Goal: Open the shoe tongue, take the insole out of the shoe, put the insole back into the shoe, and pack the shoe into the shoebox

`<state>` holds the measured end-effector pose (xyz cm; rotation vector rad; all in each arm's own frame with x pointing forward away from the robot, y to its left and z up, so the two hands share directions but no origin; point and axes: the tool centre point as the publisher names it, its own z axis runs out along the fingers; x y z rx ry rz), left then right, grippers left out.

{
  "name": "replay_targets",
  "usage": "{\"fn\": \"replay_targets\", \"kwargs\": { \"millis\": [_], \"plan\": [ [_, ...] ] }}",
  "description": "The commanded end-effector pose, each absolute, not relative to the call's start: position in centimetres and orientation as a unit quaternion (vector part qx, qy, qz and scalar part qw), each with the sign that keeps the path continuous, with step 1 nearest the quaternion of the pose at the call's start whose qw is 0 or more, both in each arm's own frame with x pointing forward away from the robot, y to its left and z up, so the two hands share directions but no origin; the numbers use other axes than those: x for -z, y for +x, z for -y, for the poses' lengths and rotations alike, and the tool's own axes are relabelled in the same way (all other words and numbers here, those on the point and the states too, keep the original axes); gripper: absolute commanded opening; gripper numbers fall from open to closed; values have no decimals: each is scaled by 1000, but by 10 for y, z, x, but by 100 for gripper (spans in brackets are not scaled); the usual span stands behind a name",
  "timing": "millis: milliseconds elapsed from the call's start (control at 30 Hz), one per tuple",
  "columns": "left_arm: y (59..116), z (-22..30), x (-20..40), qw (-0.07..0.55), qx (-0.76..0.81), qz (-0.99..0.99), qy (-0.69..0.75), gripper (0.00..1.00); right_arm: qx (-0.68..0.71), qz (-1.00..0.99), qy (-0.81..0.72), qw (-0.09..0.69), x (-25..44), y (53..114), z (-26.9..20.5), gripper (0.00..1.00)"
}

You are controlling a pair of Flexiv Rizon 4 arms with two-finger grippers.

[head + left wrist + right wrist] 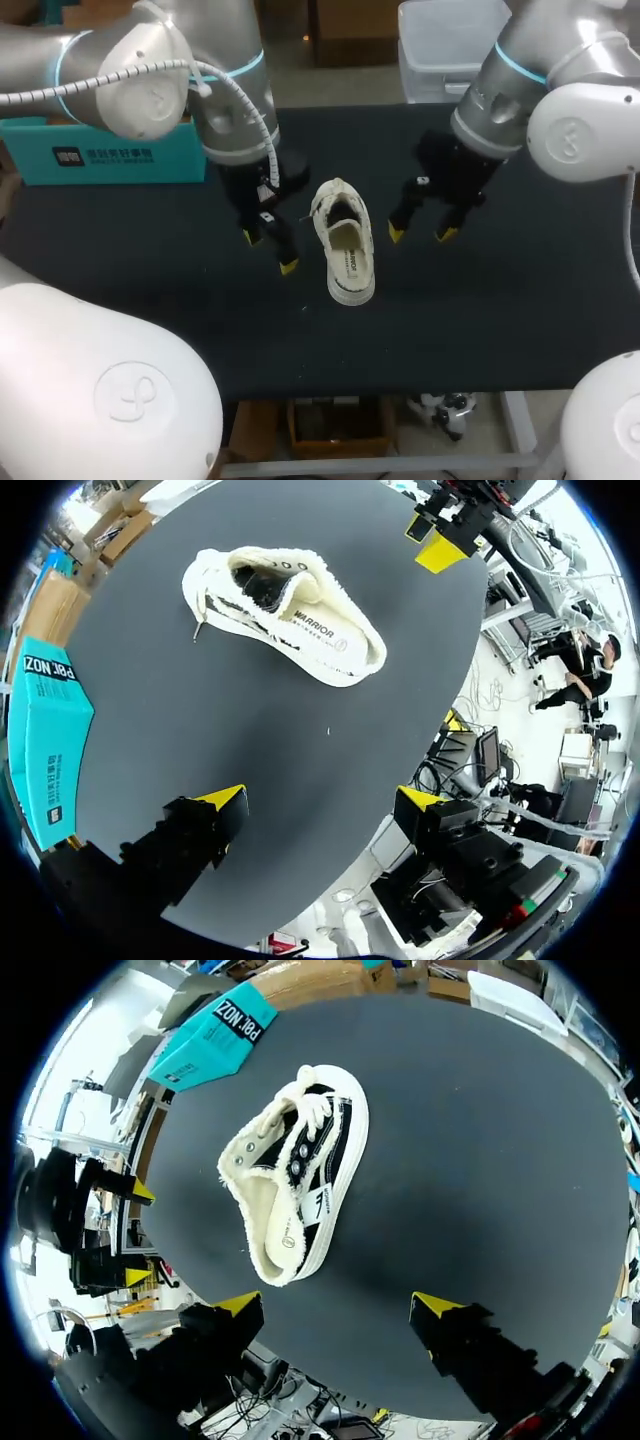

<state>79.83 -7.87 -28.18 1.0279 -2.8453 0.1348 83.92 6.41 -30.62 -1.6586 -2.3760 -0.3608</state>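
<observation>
A shoe [342, 240] with a cream fleecy lining lies mid-table, its opening facing up and the printed insole [346, 256] showing inside. In the right wrist view the shoe [295, 1185] shows a dark upper, white laces and a white sole. My left gripper [270, 251] hovers open just left of it, and my right gripper [421, 233] stands open just to its right. Neither touches the shoe. The left wrist view has the shoe [290, 615] ahead of the open left gripper [320, 800]. It lies likewise ahead of my right gripper [338, 1305]. The teal shoebox [110, 160] stands at the back left.
The black tabletop [500, 300] has free room in front of the shoe and to the right. The shoebox [45, 730] lies to the side of my left gripper, and in the right wrist view the shoebox [215, 1040] sits beyond the shoe.
</observation>
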Motion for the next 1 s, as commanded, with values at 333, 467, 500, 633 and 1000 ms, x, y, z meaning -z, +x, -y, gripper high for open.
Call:
{"fn": "replay_targets", "kwargs": {
  "millis": [333, 467, 500, 633, 1000],
  "plan": [
    [799, 91, 303, 33, -51, 899, 433, 100, 76, 859, -504, 55, 303, 848, -52, 100],
    [808, 100, 307, 36, -59, 888, 454, 100, 72, 874, -480, 38, 304, 849, -43, 100],
    [810, 102, 308, 39, -62, 887, 455, 100, 75, 876, -475, 35, 304, 850, -40, 100],
    [821, 111, 311, 41, -72, 876, 475, 100, 72, 885, -459, 23, 305, 853, -30, 100],
    [853, 131, 324, 42, -85, 853, 514, 100, 50, 911, -409, -7, 310, 864, -12, 100]
  ]
}}
